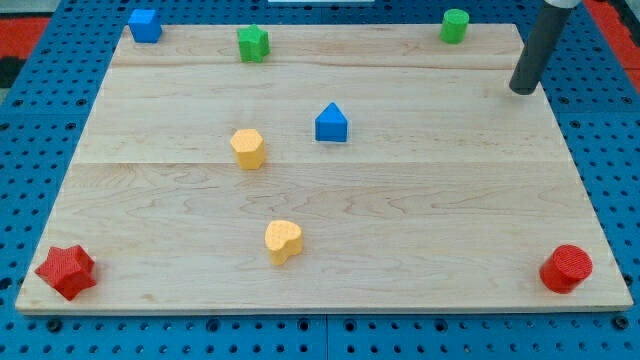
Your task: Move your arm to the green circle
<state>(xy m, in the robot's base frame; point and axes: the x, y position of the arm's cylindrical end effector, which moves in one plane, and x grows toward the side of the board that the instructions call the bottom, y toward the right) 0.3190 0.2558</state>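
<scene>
The green circle (455, 25) is a small green cylinder at the top edge of the wooden board (420, 220), toward the view's right. My tip (522, 90) is the lower end of the dark rod coming in from the view's top right corner. It rests on the board to the right of and below the green circle, apart from it, with no block touching it.
A green star-like block (253, 43) and a blue cube (145, 25) sit along the top edge. A blue triangular block (331, 123), a yellow hexagon (247, 148) and a yellow heart (282, 241) lie mid-board. A red star (66, 271) and a red cylinder (566, 268) occupy the bottom corners.
</scene>
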